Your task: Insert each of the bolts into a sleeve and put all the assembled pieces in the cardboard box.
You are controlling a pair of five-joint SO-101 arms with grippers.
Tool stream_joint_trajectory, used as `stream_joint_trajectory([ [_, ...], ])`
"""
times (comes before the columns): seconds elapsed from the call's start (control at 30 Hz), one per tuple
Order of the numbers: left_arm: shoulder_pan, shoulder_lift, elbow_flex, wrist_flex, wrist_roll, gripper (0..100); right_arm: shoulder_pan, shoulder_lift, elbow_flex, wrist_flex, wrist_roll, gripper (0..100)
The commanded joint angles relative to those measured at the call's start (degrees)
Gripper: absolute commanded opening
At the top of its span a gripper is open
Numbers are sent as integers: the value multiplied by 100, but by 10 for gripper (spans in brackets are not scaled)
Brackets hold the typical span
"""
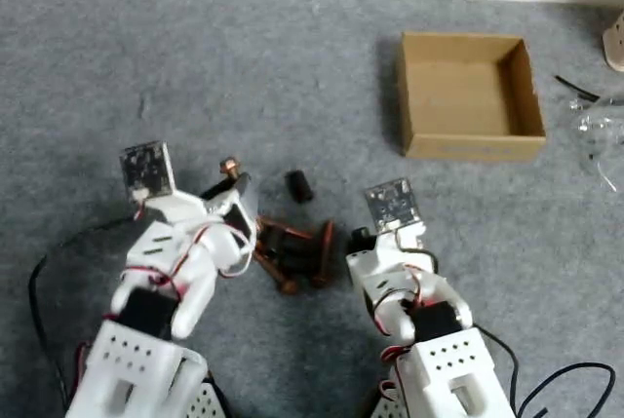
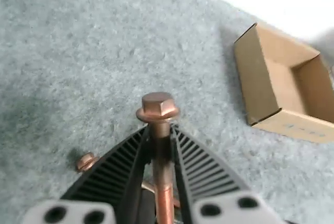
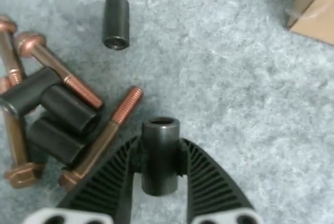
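My left gripper (image 2: 159, 140) is shut on a copper bolt (image 2: 159, 130), whose hex head sticks out past the fingertips; the same bolt (image 1: 230, 167) shows raised above the carpet at the left. My right gripper (image 3: 161, 153) is shut on a black sleeve (image 3: 160, 153), open end up, beside the pile. The pile (image 1: 292, 247) between the arms holds several copper bolts (image 3: 117, 117) and black sleeves (image 3: 65, 109). One lone black sleeve (image 1: 298, 185) lies just beyond the pile. The cardboard box (image 1: 468, 96) stands at the far right, open.
Grey carpet covers the table. Clear plastic pieces and a black wire (image 1: 595, 116) lie to the right of the box. Black cables (image 1: 39, 282) trail by the arm bases.
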Motion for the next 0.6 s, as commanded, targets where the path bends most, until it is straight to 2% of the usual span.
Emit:
stream_joint_trajectory([
  [0.0, -66, -1112, 374, -193, -35, 4, 57, -549, 48, -198, 70, 4],
  [0.17, -66, -2167, 927, -193, -62, 4, 57, -1877, 620, -189, 70, 4],
  [0.27, -66, -2774, 1147, -202, -316, 5, -48, -2756, 954, -48, 70, 4],
  [0.37, -22, -2818, 1121, -211, -325, 5, -549, -3407, 1130, 453, 97, 4],
  [0.57, -22, -2747, 1121, -563, -316, 5, -1437, -3292, 1112, 470, 105, 4],
])
